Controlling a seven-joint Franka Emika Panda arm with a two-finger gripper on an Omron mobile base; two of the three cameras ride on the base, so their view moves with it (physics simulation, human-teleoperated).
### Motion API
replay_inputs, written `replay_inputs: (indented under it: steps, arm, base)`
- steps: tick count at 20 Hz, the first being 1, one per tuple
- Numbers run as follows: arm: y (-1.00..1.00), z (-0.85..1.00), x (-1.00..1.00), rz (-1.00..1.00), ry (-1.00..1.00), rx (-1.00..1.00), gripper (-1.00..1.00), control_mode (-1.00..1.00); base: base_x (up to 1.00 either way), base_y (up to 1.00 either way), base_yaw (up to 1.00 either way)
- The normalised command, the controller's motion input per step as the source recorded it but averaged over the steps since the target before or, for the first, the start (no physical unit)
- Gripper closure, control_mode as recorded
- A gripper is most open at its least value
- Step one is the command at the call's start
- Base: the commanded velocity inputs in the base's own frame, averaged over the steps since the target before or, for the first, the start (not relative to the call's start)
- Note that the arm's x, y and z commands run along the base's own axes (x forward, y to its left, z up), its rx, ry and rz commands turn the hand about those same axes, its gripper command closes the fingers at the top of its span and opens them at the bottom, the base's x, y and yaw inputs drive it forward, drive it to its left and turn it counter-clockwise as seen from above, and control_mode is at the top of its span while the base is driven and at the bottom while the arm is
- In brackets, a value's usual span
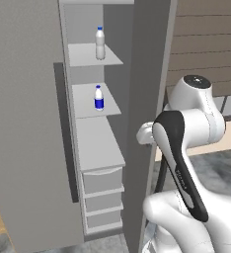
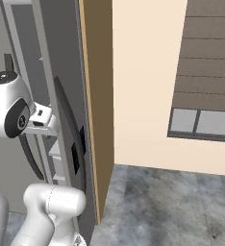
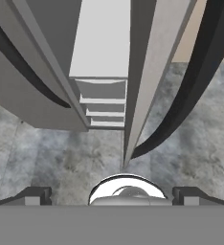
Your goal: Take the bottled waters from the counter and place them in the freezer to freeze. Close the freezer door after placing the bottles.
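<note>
Flanking freezer door [image 3: 142, 81]: open gripper [image 3: 113, 195]

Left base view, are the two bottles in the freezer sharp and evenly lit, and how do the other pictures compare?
Left base view: flat, soft light, no glare; the plain bottle and labelled bottle look small and slightly soft on the white shelves. Right base view: the freezer door stands close to the camera, evenly shaded. Hand view: steep perspective stretches the dark handle.
</note>
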Motion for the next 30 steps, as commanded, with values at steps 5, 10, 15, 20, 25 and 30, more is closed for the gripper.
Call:
replay_inputs:
  steps: [5,10,15,20,25,30]
  arm:
    - [0.0,0.0,0.0,0.0,0.0,0.0,-1.0,-1.0]
    - [-0.07,0.0,0.14,0.04,0.0,0.0,-1.0,-1.0]
    - [-0.43,0.0,0.03,0.06,0.0,0.06,-1.0,-1.0]
    - [-0.8,0.0,0.26,0.05,0.0,0.16,-1.0,-1.0]
    - [-0.44,0.0,0.47,0.17,-0.06,0.15,-1.0,-1.0]
    - [-0.36,-0.17,0.55,0.15,-0.11,0.03,-1.0,-1.0]
  base:
    - [0.0,0.0,0.0]
    - [0.0,0.0,0.0]
    - [0.0,0.0,0.0]
    - [0.0,0.0,0.0]
    - [0.0,0.0,0.0]
    - [0.0,0.0,0.0]
